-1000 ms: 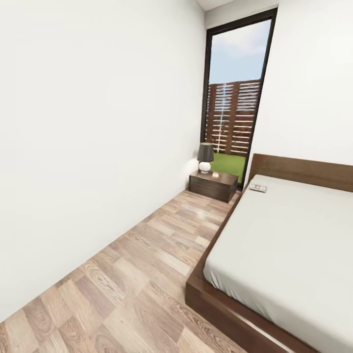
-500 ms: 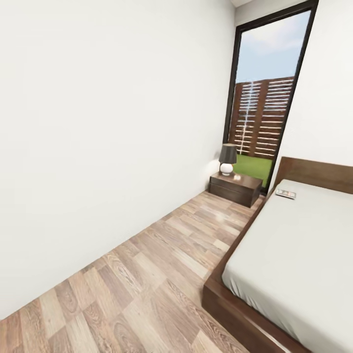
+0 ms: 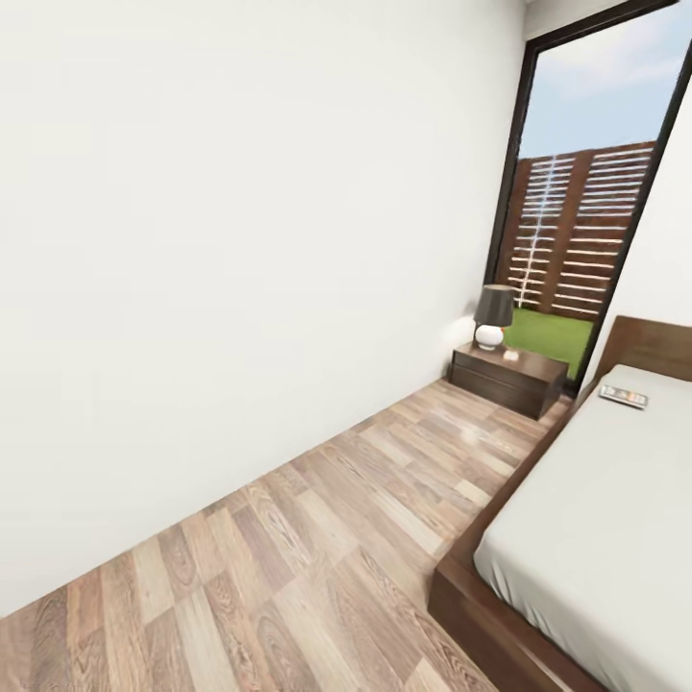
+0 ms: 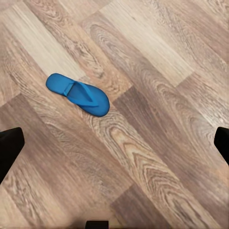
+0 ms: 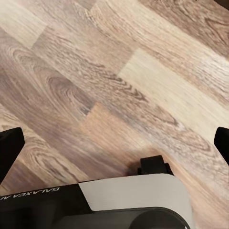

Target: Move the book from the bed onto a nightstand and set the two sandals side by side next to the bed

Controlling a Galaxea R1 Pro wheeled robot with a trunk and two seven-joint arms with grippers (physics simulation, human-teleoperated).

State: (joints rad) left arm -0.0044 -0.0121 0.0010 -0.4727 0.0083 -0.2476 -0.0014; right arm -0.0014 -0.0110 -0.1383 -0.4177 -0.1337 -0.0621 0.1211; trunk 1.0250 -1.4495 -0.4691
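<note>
Panning left since a second ago, the head camera now shows the thin book (image 3: 623,395) flat on the bed's (image 3: 596,538) matte mattress by the headboard. Left wrist: left gripper (image 4: 114,143) wide open above one rubbery blue sandal (image 4: 78,94) lying diagonally across glossy planks (image 4: 157,157). Right gripper (image 5: 114,143) wide open, empty.

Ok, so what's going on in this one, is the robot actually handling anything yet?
Nothing is being handled yet. The head view looks down a strip of wood floor between a white wall and the bed, with the book lying on the mattress near the headboard and a nightstand carrying a lamp by the window. The left gripper hangs open above the floor with one blue sandal lying below it; the right gripper is open over bare planks.
</note>
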